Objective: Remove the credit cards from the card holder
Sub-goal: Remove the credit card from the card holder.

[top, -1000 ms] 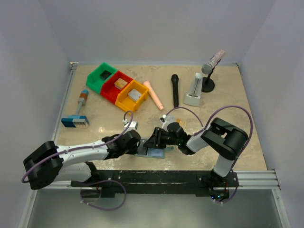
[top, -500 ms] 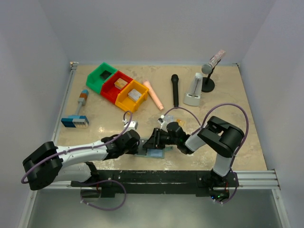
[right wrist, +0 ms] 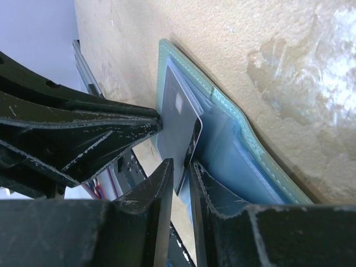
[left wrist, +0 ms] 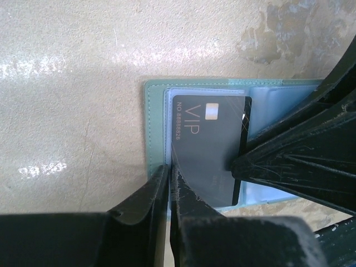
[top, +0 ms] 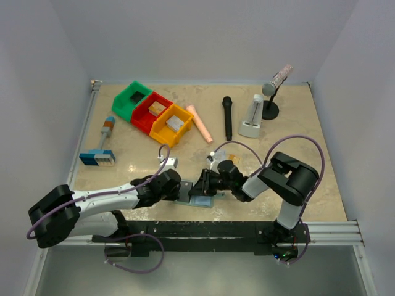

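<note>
Top external view shows the left tool [top: 182, 189] and right tool [top: 199, 184] meeting tip to tip low over the beige stone-patterned tabletop [top: 296, 123]. Directly under them lies the flat pale teal bifold card holder of soft plastic [top: 203, 201]. It is near the tabletop's near edge, with the black base rail [top: 203, 229] close behind the tools. Farther ahead of both tools lie a pink tube and a microphone, and the row of green, red and yellow plastic bins [top: 152, 111] stands well apart, beyond the left tool.

In the left wrist view the holder lies open and flat. The left tool's fingers are pressed together, with their tips on its border just beside the dark grey credit card printed "VIP" [left wrist: 211, 150]. Whether any holder material is caught between them cannot be told.

In the right wrist view the right tool is still closing on the opposite edge of that card. The card tilts up out of its clear pocket, its far end toward the left tool's tip.

The left arm reaches in low and almost level from its side. The right arm is folded, elbow raised, with its wrist turned back toward the left tool.
</note>
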Motion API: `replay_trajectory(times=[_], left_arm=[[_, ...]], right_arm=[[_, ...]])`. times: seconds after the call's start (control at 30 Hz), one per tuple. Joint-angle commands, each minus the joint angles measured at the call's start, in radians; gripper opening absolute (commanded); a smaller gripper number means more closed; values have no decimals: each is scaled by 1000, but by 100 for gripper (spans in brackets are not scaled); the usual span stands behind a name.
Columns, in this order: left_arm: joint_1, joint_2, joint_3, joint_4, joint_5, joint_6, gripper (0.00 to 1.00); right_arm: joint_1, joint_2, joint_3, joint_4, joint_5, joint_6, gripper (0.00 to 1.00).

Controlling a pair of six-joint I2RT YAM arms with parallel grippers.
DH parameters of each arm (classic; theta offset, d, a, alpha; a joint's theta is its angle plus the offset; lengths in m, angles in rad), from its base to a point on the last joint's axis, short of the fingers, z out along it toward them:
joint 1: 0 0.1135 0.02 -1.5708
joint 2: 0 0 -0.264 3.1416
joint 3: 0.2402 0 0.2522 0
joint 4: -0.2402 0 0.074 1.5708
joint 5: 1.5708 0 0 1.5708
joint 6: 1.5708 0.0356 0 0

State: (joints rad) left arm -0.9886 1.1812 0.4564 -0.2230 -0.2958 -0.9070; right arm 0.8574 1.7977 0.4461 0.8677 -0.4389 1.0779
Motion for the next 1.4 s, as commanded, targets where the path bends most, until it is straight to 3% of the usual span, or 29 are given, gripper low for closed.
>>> replay_trajectory(times=[0.0, 0.1, 0.23, 0.47, 0.9, 1.1, 1.37], left_arm=[[4, -5, -22, 10, -25, -27, 8], [4, 3, -22, 10, -26, -29, 0], [4, 17, -24, 16, -25, -32, 0], [4, 43, -28, 50, 10, -27, 0], [4, 26, -81, 128, 90, -50, 0], [4, -31, -91, 102, 84, -55, 0], [4, -138, -81, 30, 24, -44, 11]], right_arm=[[8, -40, -30, -29, 2, -12, 23], [6, -50, -38, -29, 5, -12, 22], [6, -55, -43, -19, 2, -12, 22], [6, -32, -32, 31, -11, 7, 38], [-3, 43, -38, 198, 29, 80, 40], [-8, 46, -21, 183, 28, 82, 40], [-8, 45, -4, 139, 14, 68, 40]])
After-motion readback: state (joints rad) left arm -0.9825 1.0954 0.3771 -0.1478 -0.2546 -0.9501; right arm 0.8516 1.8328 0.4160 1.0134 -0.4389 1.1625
